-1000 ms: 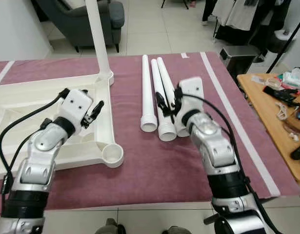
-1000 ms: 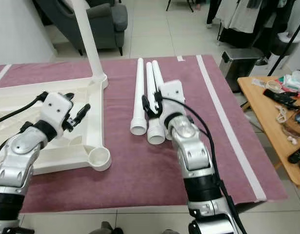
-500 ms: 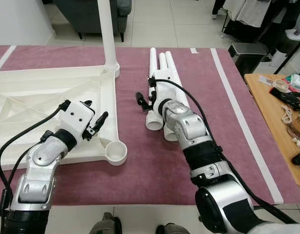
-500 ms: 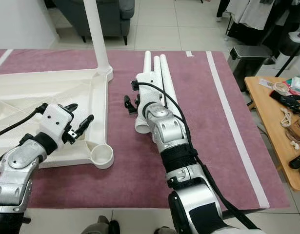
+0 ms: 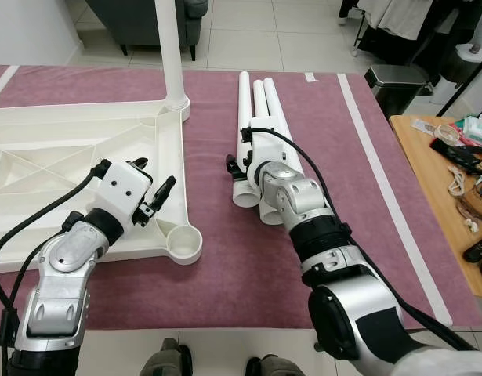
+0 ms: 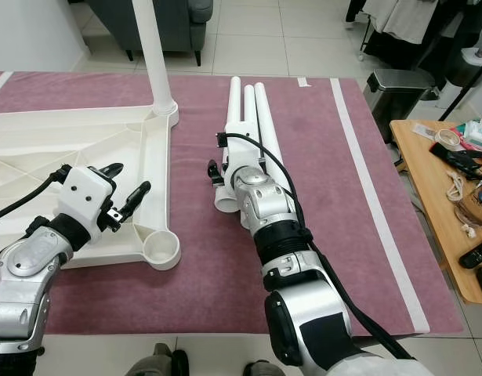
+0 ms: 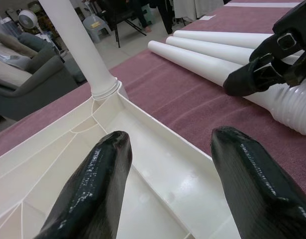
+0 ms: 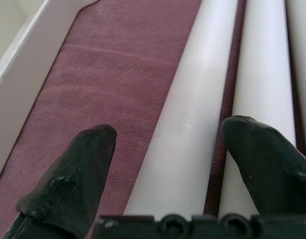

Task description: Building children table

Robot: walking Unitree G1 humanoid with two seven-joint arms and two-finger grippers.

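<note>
Jaws of the right gripper (image 8: 162,164) are spread wide, straddling the leftmost of three white table legs (image 8: 190,129), which runs between the fingers (image 8: 68,184) w/o either pad clearly touching it; the two other legs lie just beyond the far finger, side by side, threaded ends toward the robot. Left gripper (image 7: 167,184) jaws also released, nothing between them, hovering over the near right part of the upturned white tabletop (image 5: 45,149). Ahead of those fingertips one leg (image 5: 170,47) stands upright in the far corner socket; the empty round socket (image 5: 182,244) sits at the near corner, just beside the left gripper. All on a maroon rug (image 5: 248,274).
</note>
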